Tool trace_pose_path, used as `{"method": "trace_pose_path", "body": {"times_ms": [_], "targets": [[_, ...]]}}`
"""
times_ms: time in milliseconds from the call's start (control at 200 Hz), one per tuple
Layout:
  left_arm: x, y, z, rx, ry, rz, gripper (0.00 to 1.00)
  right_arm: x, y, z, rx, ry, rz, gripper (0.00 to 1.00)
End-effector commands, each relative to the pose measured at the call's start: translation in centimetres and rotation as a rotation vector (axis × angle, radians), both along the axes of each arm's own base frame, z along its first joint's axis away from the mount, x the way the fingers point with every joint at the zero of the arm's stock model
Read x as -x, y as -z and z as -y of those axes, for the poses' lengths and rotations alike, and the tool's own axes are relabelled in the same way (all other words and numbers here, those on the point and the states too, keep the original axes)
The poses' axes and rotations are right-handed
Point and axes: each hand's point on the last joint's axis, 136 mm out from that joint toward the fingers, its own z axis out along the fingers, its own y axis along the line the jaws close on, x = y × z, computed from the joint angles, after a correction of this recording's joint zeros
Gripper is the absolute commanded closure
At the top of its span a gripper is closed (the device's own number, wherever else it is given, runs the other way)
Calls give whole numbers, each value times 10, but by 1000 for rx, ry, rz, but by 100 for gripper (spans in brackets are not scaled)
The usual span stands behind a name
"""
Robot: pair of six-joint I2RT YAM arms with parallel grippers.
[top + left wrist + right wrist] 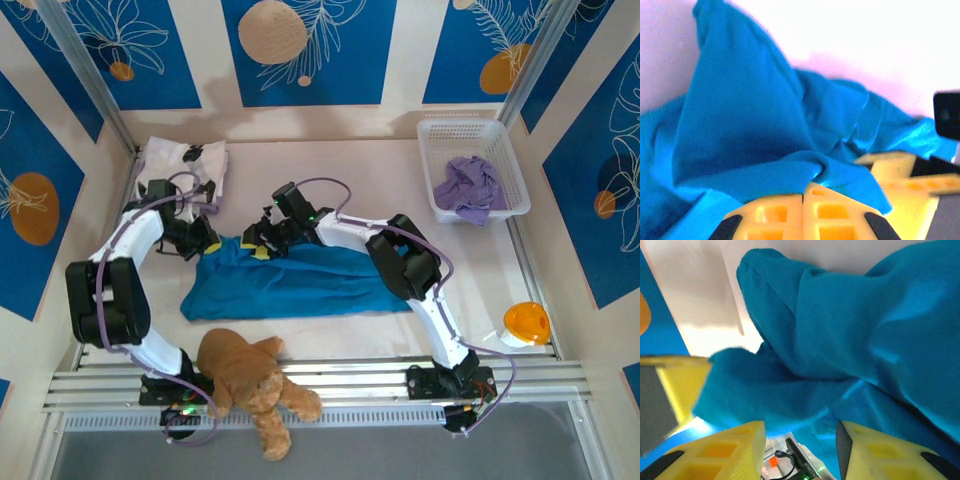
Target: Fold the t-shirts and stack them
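**Overhead view.** The large teal-blue t-shirt (300, 285) lies crumpled on the table (350, 180), between the two arms and just beyond the brown teddy bear (250, 375), which sits at the near rail. Both arms reach inward to the shirt's far left edge. There the left gripper (210, 245) and the right gripper (260, 248) sit close together on the cloth. The white t-shirt with black blotches (185, 160) rests in the far left corner, apart from the teal one. The lavender t-shirts (468, 188) lie heaped in a white basket (475, 127) at the far right. An orange object (526, 322) sits near the right edge.

**Left wrist view.** The yellow fingers (775, 215) are pressed together. A fold of teal cloth lies against their tips, and the cloth rises beyond them in a peak. Whether any cloth is caught between the fingers cannot be told.

**Right wrist view.** The jaws stand apart, with a bunch of teal cloth across the gap at their tips. Whether they clamp it cannot be told.
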Motion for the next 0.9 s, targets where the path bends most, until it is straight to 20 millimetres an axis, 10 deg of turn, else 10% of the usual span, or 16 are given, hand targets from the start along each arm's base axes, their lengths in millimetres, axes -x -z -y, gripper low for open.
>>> {"method": "trace_pose_path", "body": {"times_ms": [0,895], "targets": [[-7,5,3,21,19,-48,100,5,-19,17,87,-20,106,57],[-21,11,2,15,34,-58,100,26,13,-6,571,-365,492,58]]}}
